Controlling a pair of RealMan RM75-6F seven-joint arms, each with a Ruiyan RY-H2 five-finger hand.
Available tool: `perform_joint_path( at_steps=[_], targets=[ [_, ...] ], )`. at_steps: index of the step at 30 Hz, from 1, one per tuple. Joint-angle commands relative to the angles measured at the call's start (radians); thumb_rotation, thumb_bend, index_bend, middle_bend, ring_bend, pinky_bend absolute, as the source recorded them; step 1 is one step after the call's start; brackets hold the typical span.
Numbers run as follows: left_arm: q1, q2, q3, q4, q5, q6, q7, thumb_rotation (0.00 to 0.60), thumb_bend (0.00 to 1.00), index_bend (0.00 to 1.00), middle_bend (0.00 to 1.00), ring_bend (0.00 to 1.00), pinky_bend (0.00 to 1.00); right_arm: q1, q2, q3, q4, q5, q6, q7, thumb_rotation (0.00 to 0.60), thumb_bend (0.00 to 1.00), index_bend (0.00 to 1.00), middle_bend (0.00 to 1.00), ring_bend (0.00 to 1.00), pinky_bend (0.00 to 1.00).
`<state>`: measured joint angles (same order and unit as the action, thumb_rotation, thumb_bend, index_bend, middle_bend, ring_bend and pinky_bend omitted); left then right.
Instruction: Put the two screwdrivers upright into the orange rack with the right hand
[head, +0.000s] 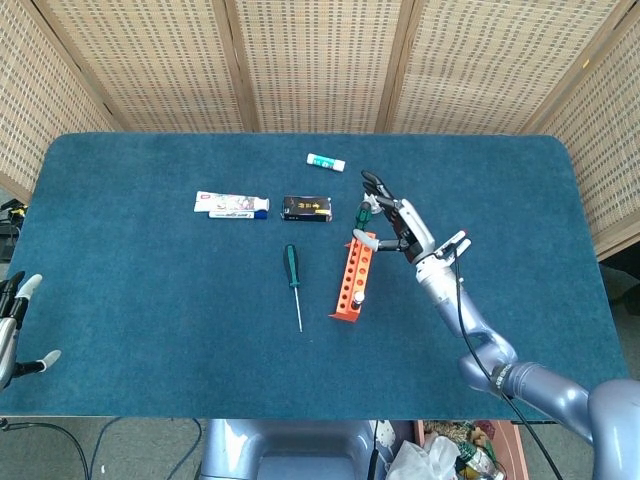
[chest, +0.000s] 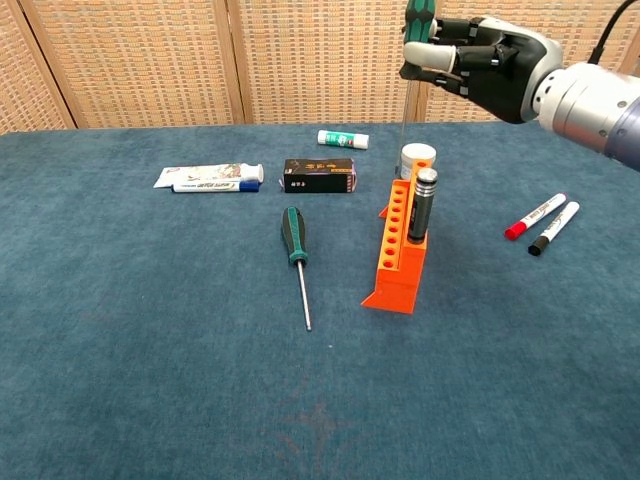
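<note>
My right hand (chest: 475, 68) (head: 393, 226) holds a green-handled screwdriver (chest: 414, 22) upright, its thin shaft pointing down just above the far end of the orange rack (chest: 400, 243) (head: 354, 276). A black flashlight (chest: 421, 204) stands in one of the rack's holes. The second screwdriver (chest: 296, 254) (head: 293, 281), green and black, lies flat on the blue cloth left of the rack. My left hand (head: 12, 325) hovers above the table's left edge with its fingers apart, holding nothing.
A toothpaste tube (chest: 208, 178), a black box (chest: 319, 175), a glue stick (chest: 342, 139) and a white jar (chest: 418, 158) lie behind the rack. A red marker (chest: 535, 215) and a black marker (chest: 553, 228) lie to the right. Wicker screens stand behind the table.
</note>
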<state>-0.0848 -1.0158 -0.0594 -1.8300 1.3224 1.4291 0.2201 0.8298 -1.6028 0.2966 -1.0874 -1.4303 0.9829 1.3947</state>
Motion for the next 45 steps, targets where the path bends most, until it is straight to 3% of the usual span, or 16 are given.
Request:
perform_joint_path(
  at_steps=[1,38,45],
  targets=[
    [0.0,0.0,0.001,0.0,0.0,0.0,0.0,0.6,0.0,0.0,0.0,0.0,0.0,-0.002,-0.005,-0.006,0.013,-0.001,0.0,0.002,0.6,0.42,0.71,0.01,0.0,0.0],
    [-0.002,0.004,0.006,-0.005,0.005,-0.001,-0.007,0.6,0.0,0.0,0.0,0.0,0.0,-0.024,-0.05,-0.068,0.128,-0.03,0.017,0.054,0.6,0.42,0.72,0.02,0.0,0.0],
    [-0.002,0.005,0.008,-0.004,0.006,-0.001,-0.007,0.6,0.0,0.0,0.0,0.0,0.0,-0.041,-0.077,-0.103,0.177,-0.069,0.07,0.041,0.6,0.42,0.72,0.02,0.0,0.0]
  ],
)
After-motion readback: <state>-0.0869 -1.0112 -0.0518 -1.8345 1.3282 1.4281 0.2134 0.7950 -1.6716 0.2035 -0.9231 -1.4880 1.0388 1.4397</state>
